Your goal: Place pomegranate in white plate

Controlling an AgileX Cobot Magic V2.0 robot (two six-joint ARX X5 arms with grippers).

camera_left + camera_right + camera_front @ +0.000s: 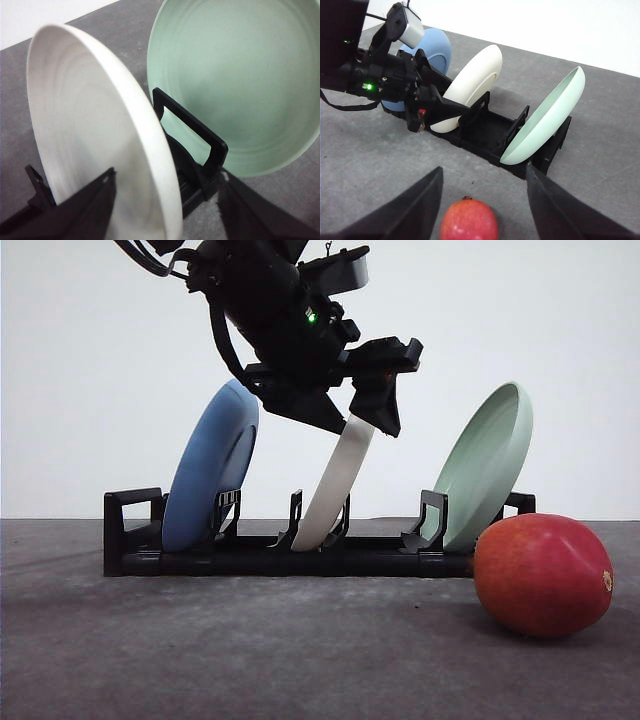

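Smooth round pomegranate [543, 575] on grey mat, matte white plate [338, 483] racked upright

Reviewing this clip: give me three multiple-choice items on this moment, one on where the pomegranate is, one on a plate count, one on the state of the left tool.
1. Where is the pomegranate?
A. On the table in front of the rack's pale green plate end
B. In the white plate
C. Held by the left tool

2. How many plates stand in the black rack?
A. Two
B. Three
C. Four

3. What is the left tool doing?
A. Shut on the pomegranate
B. Open, fingers straddling the white plate's rim
C. Resting flat on the table

Key: 1 A, the fruit lies on the grey table by the pale green plate. 2 B, the blue plate, white plate and green one. 3 B, in the left wrist view a finger sits on each side of the white rim.
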